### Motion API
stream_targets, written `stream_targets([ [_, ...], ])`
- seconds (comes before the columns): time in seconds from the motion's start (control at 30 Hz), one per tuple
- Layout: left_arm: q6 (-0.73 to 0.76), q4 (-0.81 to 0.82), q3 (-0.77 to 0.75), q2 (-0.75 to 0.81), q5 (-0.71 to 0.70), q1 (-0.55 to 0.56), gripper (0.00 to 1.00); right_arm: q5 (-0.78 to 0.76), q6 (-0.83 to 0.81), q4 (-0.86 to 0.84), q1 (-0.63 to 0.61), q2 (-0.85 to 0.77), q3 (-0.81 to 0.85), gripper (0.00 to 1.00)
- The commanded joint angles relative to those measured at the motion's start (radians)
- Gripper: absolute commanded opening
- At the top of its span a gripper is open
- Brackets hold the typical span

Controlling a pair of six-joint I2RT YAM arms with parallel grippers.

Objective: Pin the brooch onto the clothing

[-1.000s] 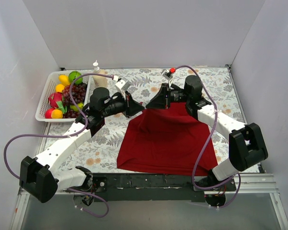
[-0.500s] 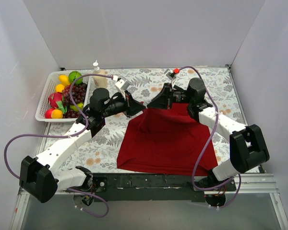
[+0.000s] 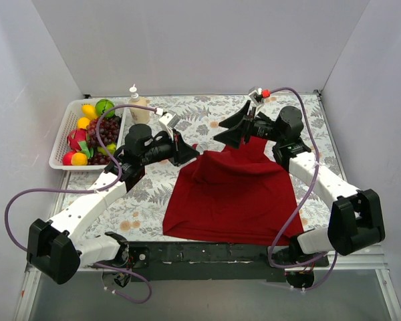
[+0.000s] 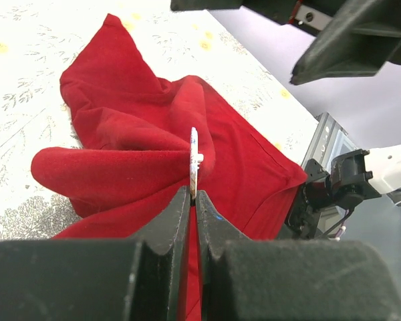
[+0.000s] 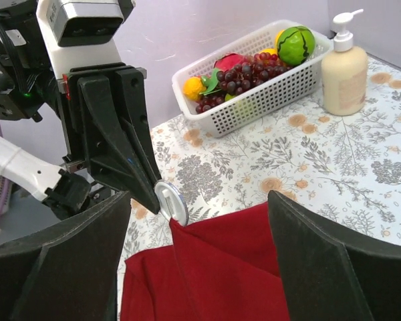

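Right gripper (image 3: 232,132) just released the shirt (image 3: 234,194).
Its jaws gape empty at twelve o'clock; left gripper (image 4: 192,197) pinches the brooch (image 4: 194,160) onto it at ten o'clock, so pinning looks done.

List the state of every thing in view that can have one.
T-shirt: spread on the table, far edge bunched and lifted.
left tool: shut on the brooch.
brooch: held edge-on against a raised fold of the T-shirt; pinned or not, cannot tell.
right tool: open, empty.
pump bottle: upright.
basket: filled with fruit.
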State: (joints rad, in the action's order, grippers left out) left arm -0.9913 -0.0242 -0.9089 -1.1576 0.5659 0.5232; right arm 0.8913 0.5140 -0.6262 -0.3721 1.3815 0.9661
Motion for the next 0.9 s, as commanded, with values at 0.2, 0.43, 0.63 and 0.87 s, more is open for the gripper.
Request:
stream_targets([
  [0.2,-0.012,-0.054,-0.082,-0.053,-0.135,-0.040,0.00,-0.080,-0.167,0.186,-0.004,-0.071,-0.020,0.90],
  [0.43,-0.061,-0.068,-0.185,-0.186,-0.156,-0.121,0.00,-0.118,-0.255,0.301,-0.004,-0.122,-0.121,0.90],
  [0.63,-0.110,-0.063,-0.266,-0.332,-0.156,-0.179,0.00,-0.192,-0.331,0.395,-0.005,-0.130,-0.242,0.89],
  [0.87,-0.142,-0.080,-0.344,-0.450,-0.192,-0.245,0.00,-0.301,-0.313,0.419,-0.005,-0.032,-0.300,0.88],
])
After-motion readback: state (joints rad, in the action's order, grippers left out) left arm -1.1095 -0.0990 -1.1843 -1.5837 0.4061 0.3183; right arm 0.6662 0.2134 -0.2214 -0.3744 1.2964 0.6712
